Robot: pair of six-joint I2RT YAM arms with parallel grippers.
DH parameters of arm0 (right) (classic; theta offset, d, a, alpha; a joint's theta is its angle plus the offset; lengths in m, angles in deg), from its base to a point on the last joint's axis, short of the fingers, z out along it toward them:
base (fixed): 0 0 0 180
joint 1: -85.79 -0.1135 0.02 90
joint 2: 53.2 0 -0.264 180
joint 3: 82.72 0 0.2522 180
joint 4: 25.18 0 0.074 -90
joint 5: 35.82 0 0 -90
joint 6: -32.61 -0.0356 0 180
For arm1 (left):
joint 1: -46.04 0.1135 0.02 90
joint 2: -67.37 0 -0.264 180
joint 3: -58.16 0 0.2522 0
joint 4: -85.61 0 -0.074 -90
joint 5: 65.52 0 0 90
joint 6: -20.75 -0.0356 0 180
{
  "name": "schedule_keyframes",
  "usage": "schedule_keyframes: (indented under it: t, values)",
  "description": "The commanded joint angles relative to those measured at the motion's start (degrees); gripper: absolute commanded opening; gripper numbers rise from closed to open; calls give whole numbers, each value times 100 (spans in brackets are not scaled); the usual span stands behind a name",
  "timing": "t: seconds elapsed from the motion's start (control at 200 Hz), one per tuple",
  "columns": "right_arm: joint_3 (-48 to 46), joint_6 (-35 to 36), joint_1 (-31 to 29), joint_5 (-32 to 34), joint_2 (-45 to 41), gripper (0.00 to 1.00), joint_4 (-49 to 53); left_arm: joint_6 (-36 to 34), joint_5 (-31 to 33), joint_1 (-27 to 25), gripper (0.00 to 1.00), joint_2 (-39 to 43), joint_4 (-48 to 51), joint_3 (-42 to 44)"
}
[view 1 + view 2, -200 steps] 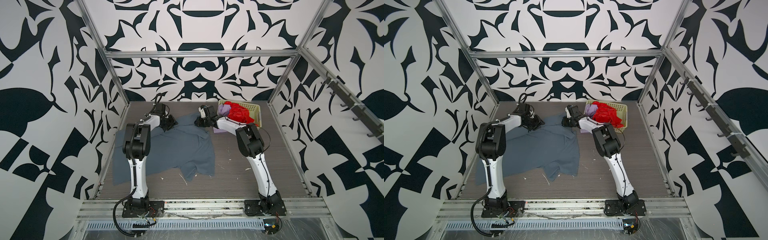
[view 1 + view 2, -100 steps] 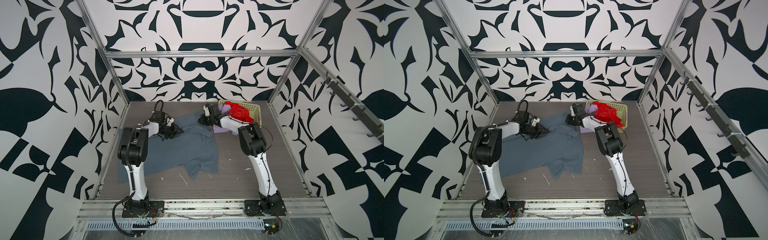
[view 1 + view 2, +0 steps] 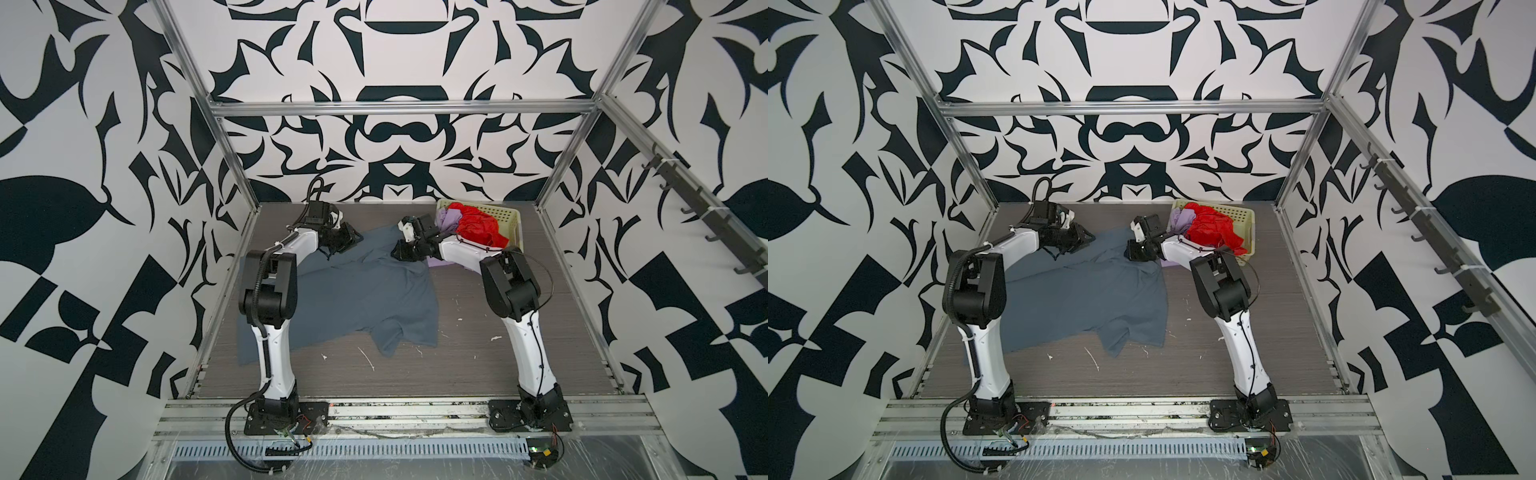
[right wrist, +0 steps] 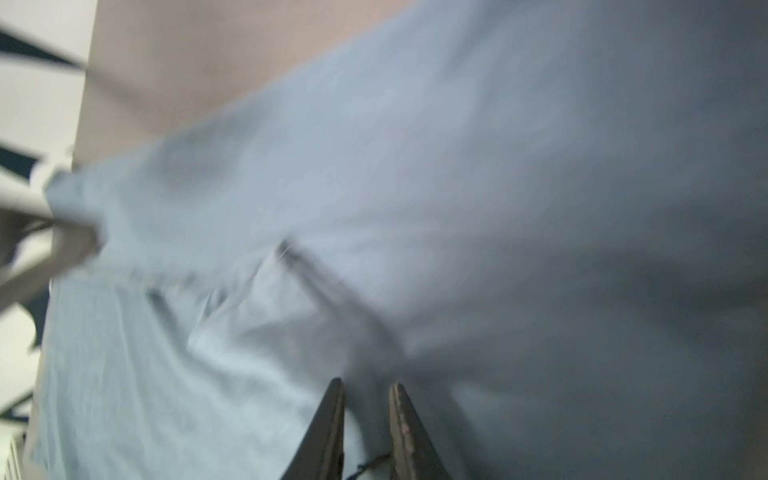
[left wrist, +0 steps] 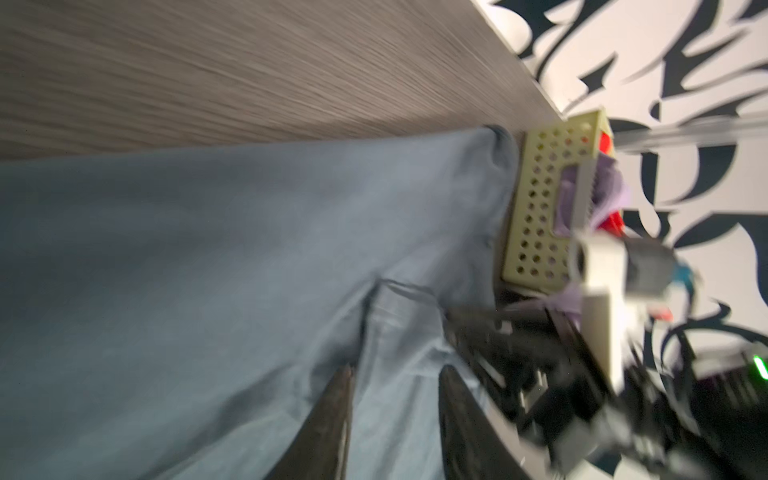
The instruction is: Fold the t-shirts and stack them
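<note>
the blue-grey shirt on the table may be bunched or dropped if pulled unevenly. nothing is pinched by the right gripper, jaws nearly closed; the left gripper is half open over cloth, hold not discernible. both arms are stretched low and far back. the red shirt and lilac shirt are seen in the basket.

In both top views, bare tabletop lies open from 3 to 6 o'clock. The slate blue-grey t-shirt covers centre through 9; the cream perforated basket blocks 1 o'clock.
</note>
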Motion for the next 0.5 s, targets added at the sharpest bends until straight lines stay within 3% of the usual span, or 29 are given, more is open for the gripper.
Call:
schedule_keyframes:
  t: [0.0, 0.215, 0.34, 0.495]
  values:
    - [-211, 277, -225, -38, -430, 24, 214, 559, 292, 243, 38, -286, -156, -60]
    - [-1073, 410, -636, -719, -1178, 22, 364, 799, 198, 484, 37, -402, -396, -27]
    - [-1392, 682, -703, -462, -1732, 22, 404, 693, 225, 498, 37, -383, -272, -109]
    - [-881, 938, -703, 218, -1891, 25, 447, 633, 254, 498, 37, -331, -211, -62]
